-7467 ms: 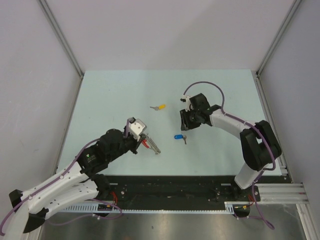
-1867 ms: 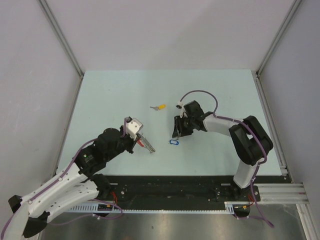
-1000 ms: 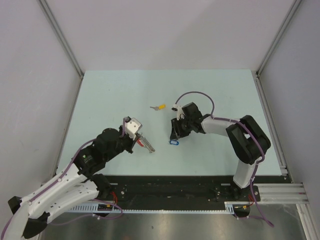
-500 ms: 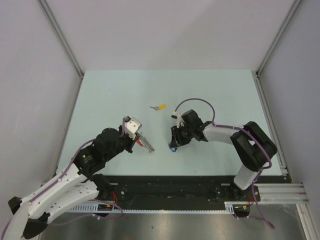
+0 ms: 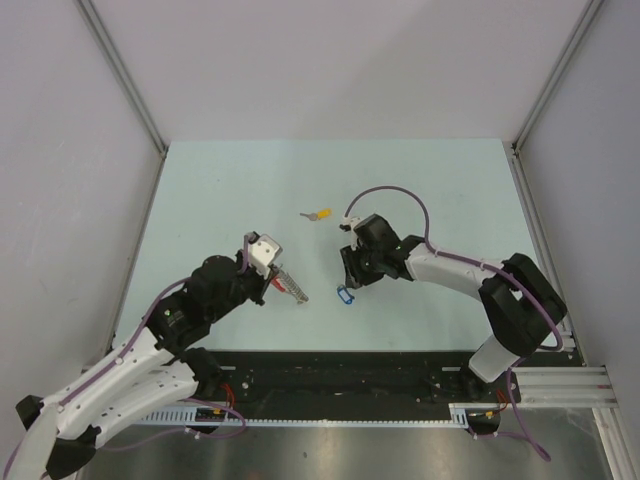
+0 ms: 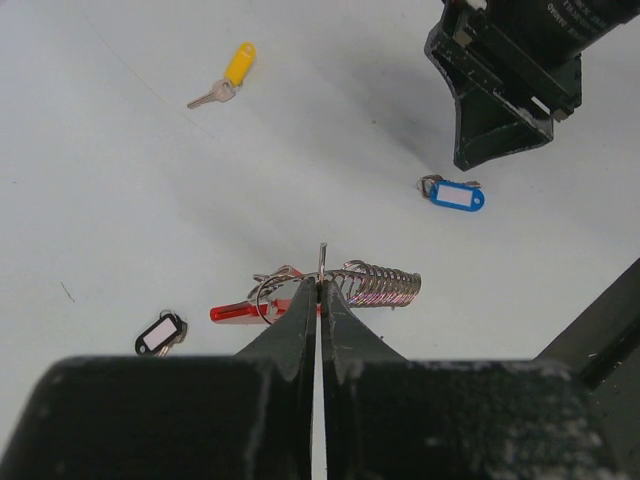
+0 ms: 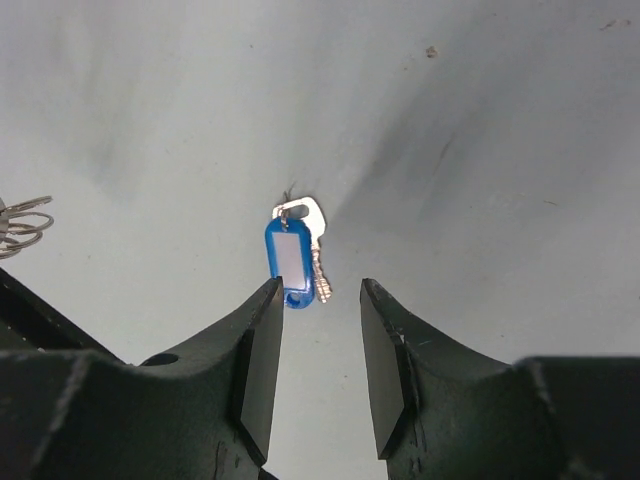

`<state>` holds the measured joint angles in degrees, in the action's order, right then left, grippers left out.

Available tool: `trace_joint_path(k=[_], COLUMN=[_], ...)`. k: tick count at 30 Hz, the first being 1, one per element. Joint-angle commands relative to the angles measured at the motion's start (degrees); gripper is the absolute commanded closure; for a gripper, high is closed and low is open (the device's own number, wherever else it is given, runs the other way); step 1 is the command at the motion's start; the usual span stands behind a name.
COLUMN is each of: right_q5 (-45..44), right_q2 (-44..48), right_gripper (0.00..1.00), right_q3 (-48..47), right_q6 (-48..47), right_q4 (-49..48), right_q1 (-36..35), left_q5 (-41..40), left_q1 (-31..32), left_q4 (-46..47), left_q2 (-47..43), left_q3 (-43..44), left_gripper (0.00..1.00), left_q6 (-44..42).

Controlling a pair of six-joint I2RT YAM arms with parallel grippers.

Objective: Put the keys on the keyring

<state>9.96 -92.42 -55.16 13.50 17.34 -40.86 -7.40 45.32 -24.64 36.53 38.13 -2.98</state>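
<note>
Pale green tabletop (image 5: 220,190), boxed in by plain grey walls (image 5: 330,60). On it, the left gripper (image 6: 320,290) is pinched tight on a wire loop of the keyring (image 6: 370,283), with the red tag (image 6: 235,312) alongside. Half open, the right gripper (image 7: 320,300) hovers over the blue key (image 7: 295,252) without touching it. The yellow key (image 5: 319,214) lies well apart, farther back.

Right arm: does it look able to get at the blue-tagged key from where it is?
Probably yes. The right gripper has its jaws open, and the blue-tagged key lies flat on the table right ahead of its fingertips, with nothing between them.
</note>
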Motion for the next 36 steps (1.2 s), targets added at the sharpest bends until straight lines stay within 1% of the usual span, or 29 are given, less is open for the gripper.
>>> trace_joint_path(k=[1,5,9,11,23,29,36], right_q5=[-8.4,-12.3,-12.0,-11.9,-10.7,-10.7,-10.7], right_q2=[-0.9,-1.0,-1.7,-2.7,-5.0,-5.3,-5.8], right_gripper=[0.59,0.61,0.68,0.69,0.72,0.73,0.78], right_q3=[-2.2,-2.1,-2.1,-2.1,-2.1,-2.3,-2.4], right_q6=[2.3,4.1,5.2,5.7,6.0,5.9,5.8], right_q4=[2.2,-1.5,-4.3,-4.9,-8.2,-7.9,-7.8], right_q1=[-3.8,-6.2,-6.6,-6.7,-7.2,-7.1,-7.4], left_q5=[-1.0,-0.8,-0.5,-0.4,0.8,1.3,1.4], left_q1=[-0.7,-1.1,-1.6,-1.8,-2.7,-3.0,-3.2], left_q4=[1.4,0.8,1.1,1.1,1.4,1.4,1.3], left_q2=[-1.6,-2.4,-3.0,-3.2,-2.8,-2.6,-2.3], left_q3=[1.0,1.0,1.0,1.0,0.8,0.8,0.8], left_gripper=[0.99,0.99,0.99,0.99,0.99,0.99,0.99], left_q6=[0.4,0.8,0.8,1.0,1.2,1.1,1.2])
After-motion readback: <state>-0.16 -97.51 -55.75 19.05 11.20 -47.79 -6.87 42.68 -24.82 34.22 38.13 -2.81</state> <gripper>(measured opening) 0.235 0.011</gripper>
